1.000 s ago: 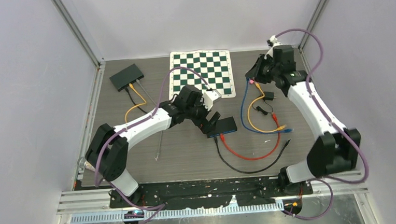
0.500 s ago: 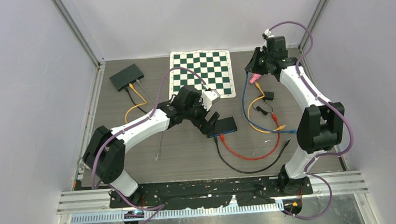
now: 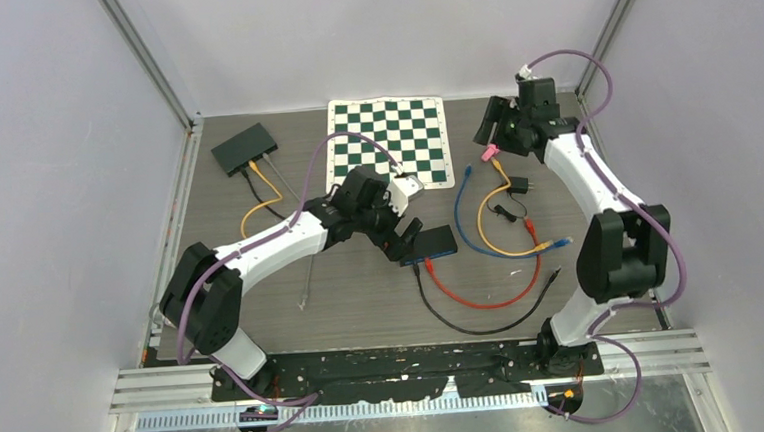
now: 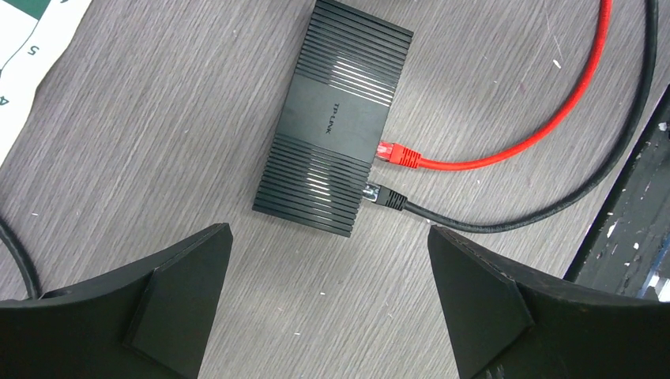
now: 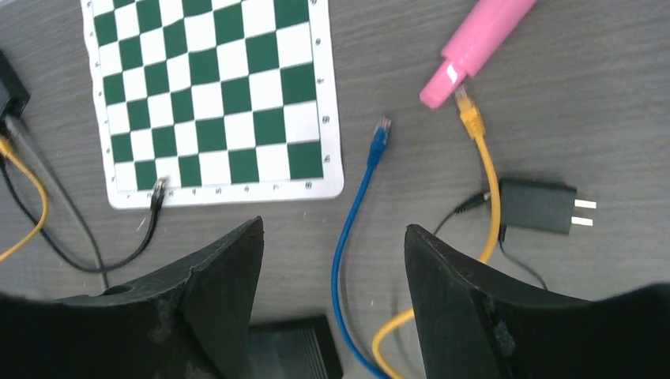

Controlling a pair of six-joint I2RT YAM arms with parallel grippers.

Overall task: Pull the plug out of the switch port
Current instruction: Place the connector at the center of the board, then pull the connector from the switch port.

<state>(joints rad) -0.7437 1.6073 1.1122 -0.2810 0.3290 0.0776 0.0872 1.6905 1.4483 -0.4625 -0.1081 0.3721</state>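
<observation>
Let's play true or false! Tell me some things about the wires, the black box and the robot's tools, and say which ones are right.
1. The red cable is plugged into the ribbed black plastic switch box. True.
2. The thin blue cable is plugged into that box too. False: its plug end lies loose on the grey wooden table, beside the green and white checkered mat.
3. The left tool is open above the box. True.
4. The right tool is squeezing the blue cable. False: it is open and holds nothing.
5. A black cable is plugged in next to the red one. True.
</observation>
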